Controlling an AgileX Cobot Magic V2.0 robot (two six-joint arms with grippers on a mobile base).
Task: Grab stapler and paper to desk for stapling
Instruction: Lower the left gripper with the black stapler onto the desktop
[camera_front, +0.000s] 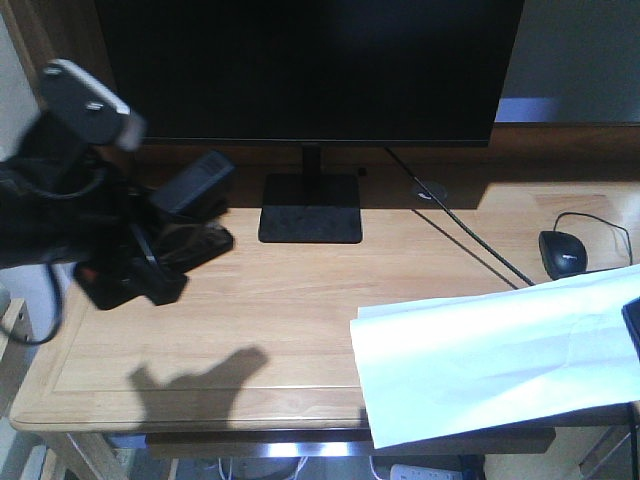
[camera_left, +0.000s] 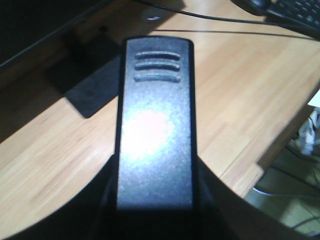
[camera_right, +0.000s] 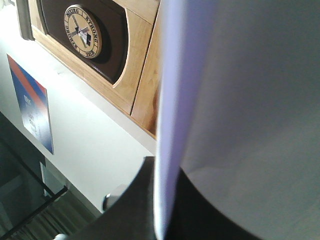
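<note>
The black stapler (camera_front: 196, 186) is held above the left part of the desk (camera_front: 290, 300), with my left gripper (camera_front: 185, 218) shut on it. In the left wrist view its ribbed top (camera_left: 155, 125) runs straight out between my jaws (camera_left: 155, 202). The white paper (camera_front: 490, 350) hangs over the desk's front right corner. Only a dark bit of my right gripper (camera_front: 632, 330) shows at the frame's edge, holding the sheet. Seen from the right wrist, the paper (camera_right: 240, 100) stands edge-on, pinched between the right jaws (camera_right: 162, 210).
A big dark monitor (camera_front: 310, 70) on a black stand (camera_front: 310, 210) fills the back of the desk. A black mouse (camera_front: 562, 252) and its cable lie at the right, and a keyboard corner (camera_left: 300, 12) shows. A wall plaque (camera_right: 82, 31) and a poster (camera_right: 30, 105) are visible.
</note>
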